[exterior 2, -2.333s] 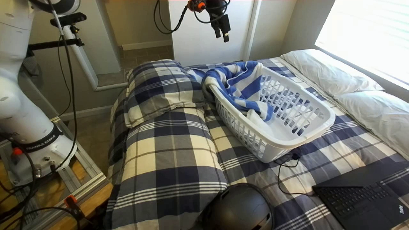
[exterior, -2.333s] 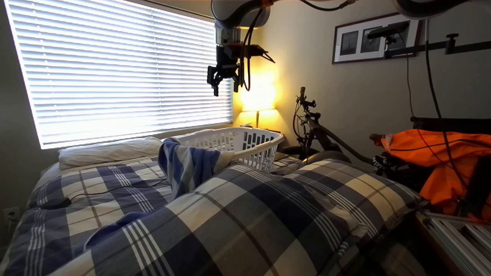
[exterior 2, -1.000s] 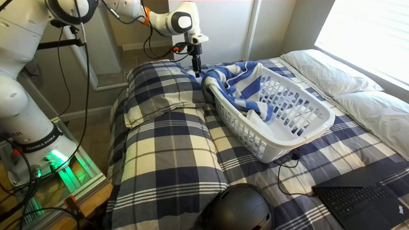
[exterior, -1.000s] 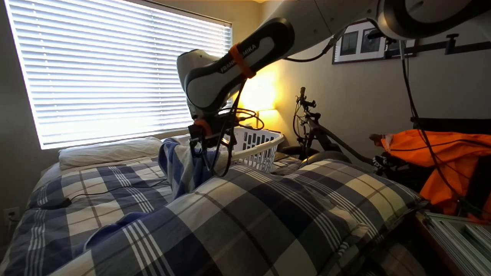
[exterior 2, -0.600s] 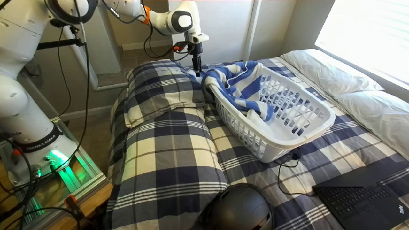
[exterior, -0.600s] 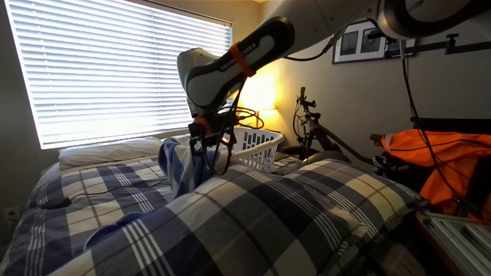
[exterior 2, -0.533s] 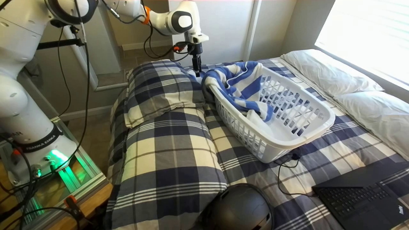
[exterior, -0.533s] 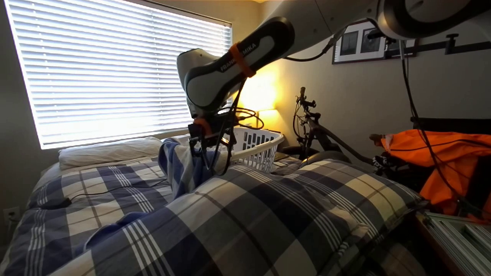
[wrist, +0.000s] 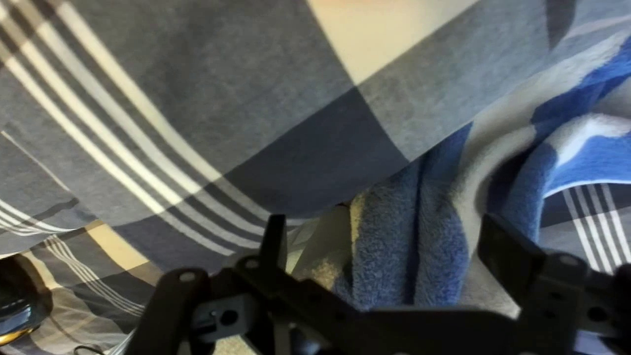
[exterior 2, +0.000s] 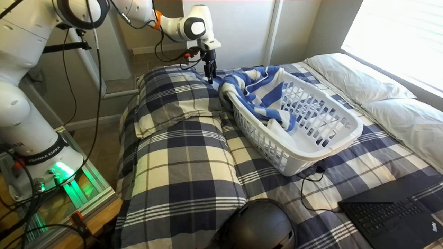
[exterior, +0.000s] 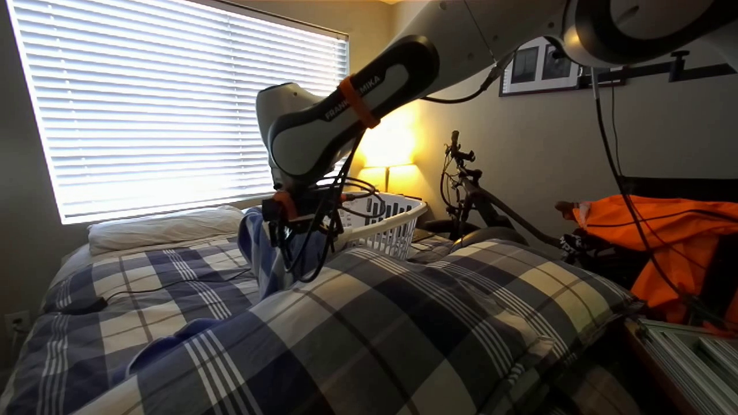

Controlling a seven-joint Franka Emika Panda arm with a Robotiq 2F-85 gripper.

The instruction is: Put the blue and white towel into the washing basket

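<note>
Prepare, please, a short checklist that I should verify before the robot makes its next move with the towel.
1. End effector open: ok; its fingers stand apart in the wrist view.
2. Fingers touching the towel: cannot tell; it shows between them, but contact is unclear.
3. Washing basket upright: ok.
4. Towel wholly inside the basket: not ok; part hangs outside it.
5. Plaid bedding free of the fingers: cannot tell; one overlaps it in the wrist view.
6. Helmet apart from the basket: ok; a gap shows in an exterior view.
</note>
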